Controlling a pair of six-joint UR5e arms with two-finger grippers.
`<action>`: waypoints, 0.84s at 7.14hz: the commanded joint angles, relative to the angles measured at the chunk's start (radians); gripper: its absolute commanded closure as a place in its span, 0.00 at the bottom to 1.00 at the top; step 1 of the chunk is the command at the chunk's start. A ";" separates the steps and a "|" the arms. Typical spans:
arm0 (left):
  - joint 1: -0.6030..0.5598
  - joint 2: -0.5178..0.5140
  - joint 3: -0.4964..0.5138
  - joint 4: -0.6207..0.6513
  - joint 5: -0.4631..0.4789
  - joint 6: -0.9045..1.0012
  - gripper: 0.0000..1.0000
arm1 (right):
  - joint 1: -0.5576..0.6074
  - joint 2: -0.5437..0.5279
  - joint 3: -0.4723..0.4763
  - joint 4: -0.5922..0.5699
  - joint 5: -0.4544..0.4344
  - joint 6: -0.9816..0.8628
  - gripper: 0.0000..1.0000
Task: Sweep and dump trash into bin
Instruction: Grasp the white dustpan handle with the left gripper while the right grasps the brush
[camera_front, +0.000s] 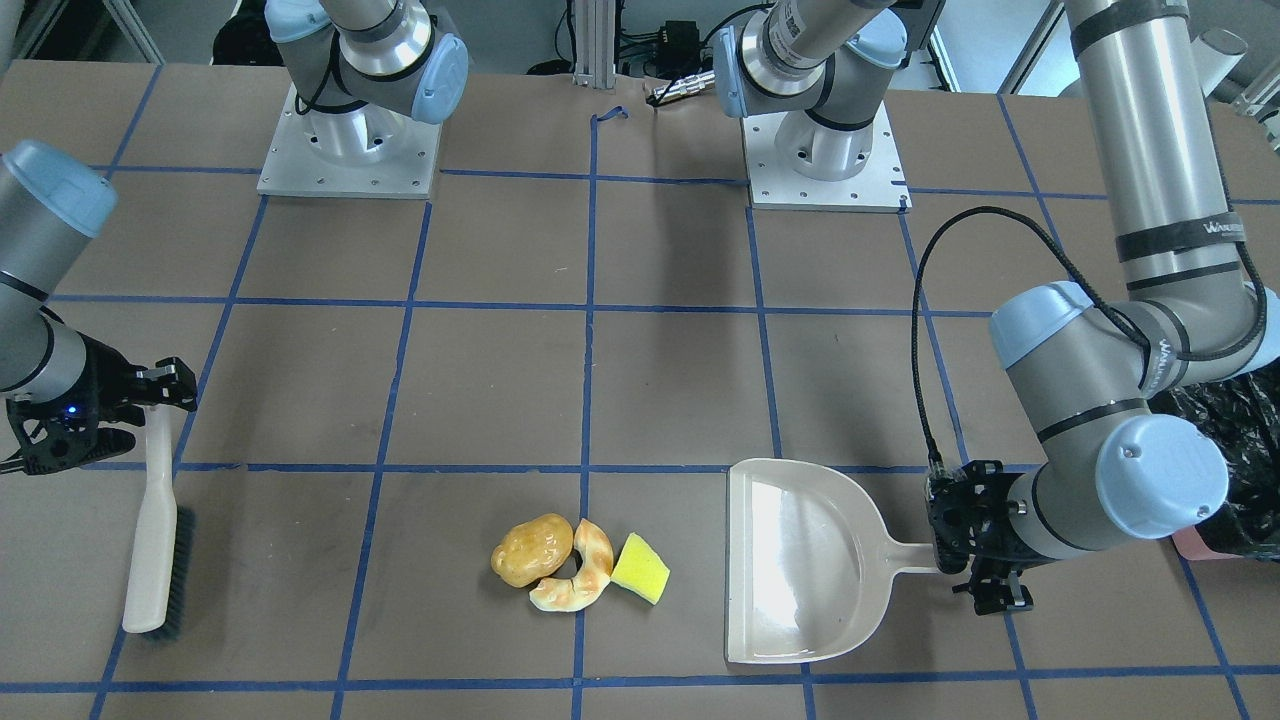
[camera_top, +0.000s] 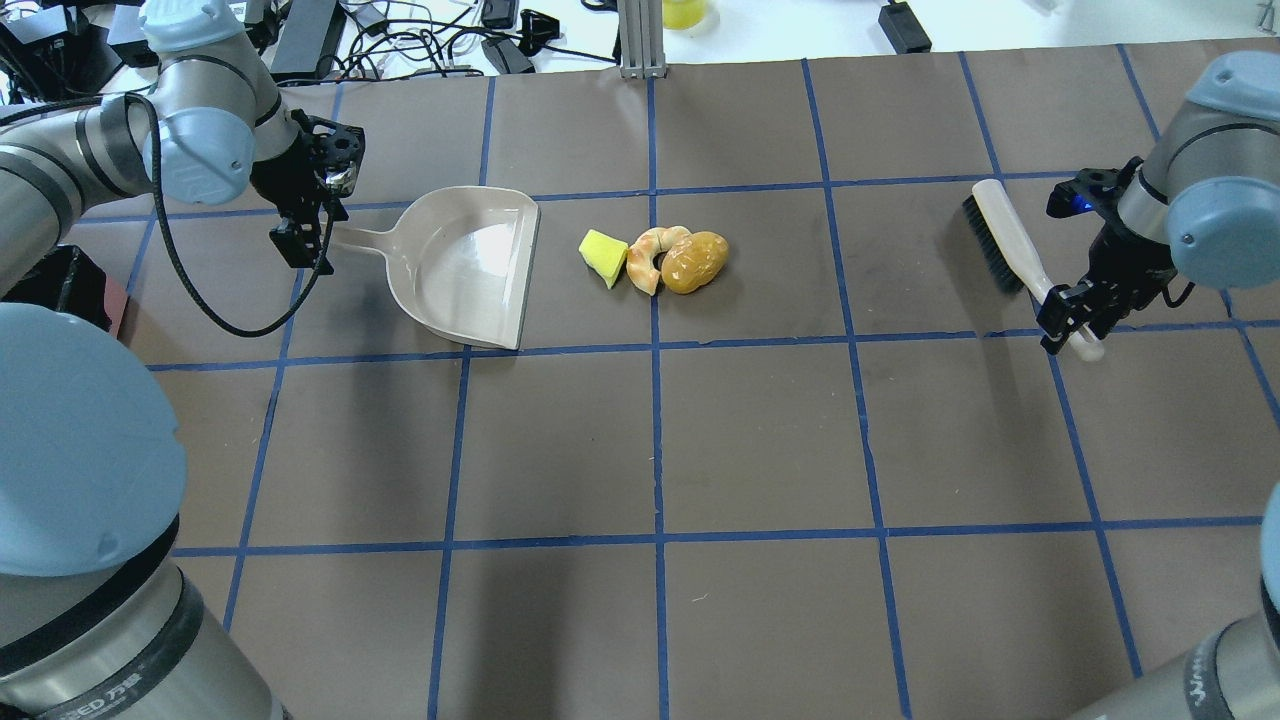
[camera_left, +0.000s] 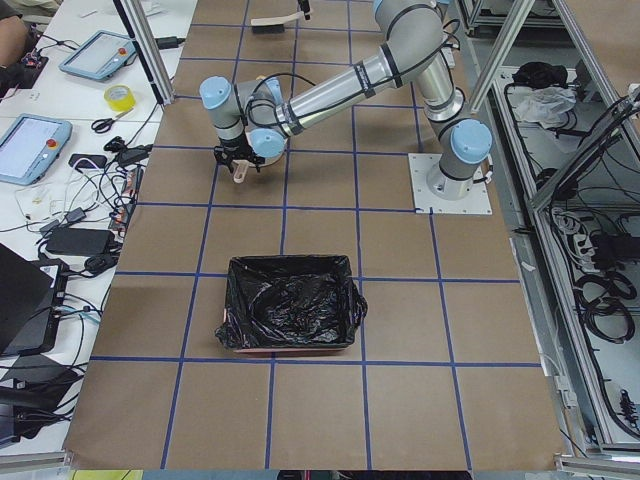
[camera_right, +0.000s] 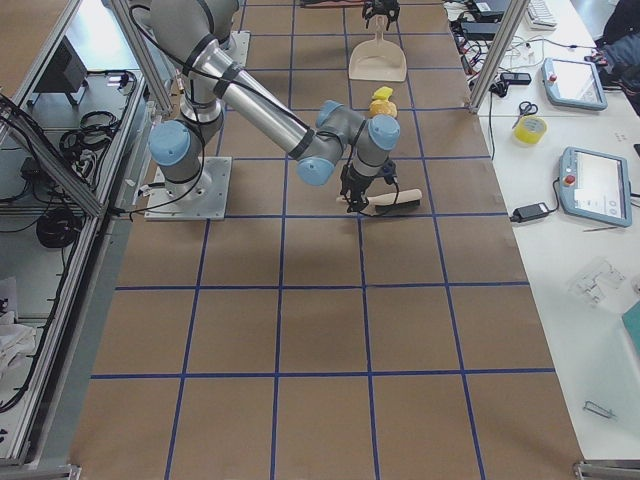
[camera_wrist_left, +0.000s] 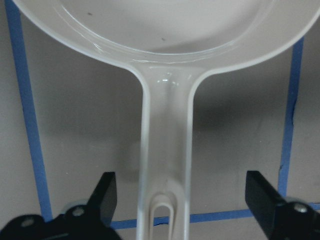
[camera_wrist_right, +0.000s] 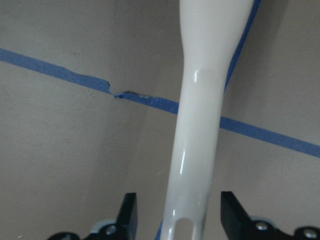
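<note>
The trash lies together on the table: a golden-brown lump (camera_front: 532, 549), a curved shrimp-like piece (camera_front: 585, 582) and a yellow wedge (camera_front: 641, 569). A beige dustpan (camera_front: 800, 560) lies flat beside the wedge, its mouth towards the trash. My left gripper (camera_top: 318, 208) is open, its fingers (camera_wrist_left: 105, 192) astride the end of the dustpan handle (camera_wrist_left: 165, 150) with gaps on both sides. My right gripper (camera_top: 1075, 315) is open around the white handle (camera_wrist_right: 197, 140) of a brush (camera_top: 1005, 240) lying on the table. The black-lined bin (camera_left: 290, 315) stands behind my left arm.
The brown table cover is marked with a blue tape grid (camera_top: 655, 345). The two arm bases (camera_front: 348, 150) stand at the robot's edge. Cables and tablets (camera_left: 30, 145) lie on the side bench beyond the table.
</note>
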 joint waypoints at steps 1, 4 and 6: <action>0.000 0.001 -0.006 -0.001 -0.002 -0.009 0.47 | 0.000 -0.001 0.001 0.001 -0.002 0.024 0.95; -0.001 0.001 0.006 -0.002 0.008 -0.008 0.63 | 0.012 -0.047 -0.012 0.015 0.019 0.200 1.00; -0.003 0.000 0.012 -0.002 0.015 -0.035 0.67 | 0.127 -0.127 -0.012 0.084 0.020 0.375 1.00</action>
